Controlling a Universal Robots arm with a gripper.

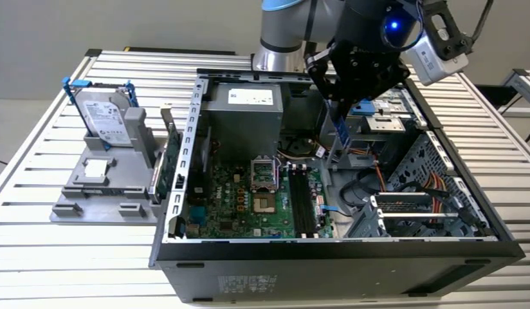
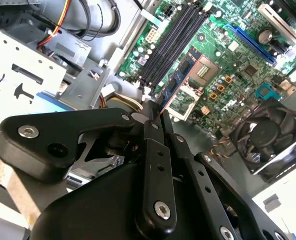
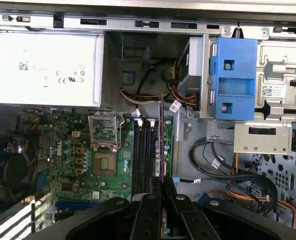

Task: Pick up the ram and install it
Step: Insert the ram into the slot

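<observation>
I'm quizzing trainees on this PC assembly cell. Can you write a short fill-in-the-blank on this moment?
1. The gripper is shut on the ___.
2. The ram hangs above the open computer ___.
3. The hard drive stands on a gray ___ outside the case.

Missing words: ram; case; fixture

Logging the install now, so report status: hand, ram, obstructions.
Hand shut on the ram, above the open case. Ram hangs on edge over the motherboard's memory slots, not seated. Nothing seen between ram and slots.
</observation>
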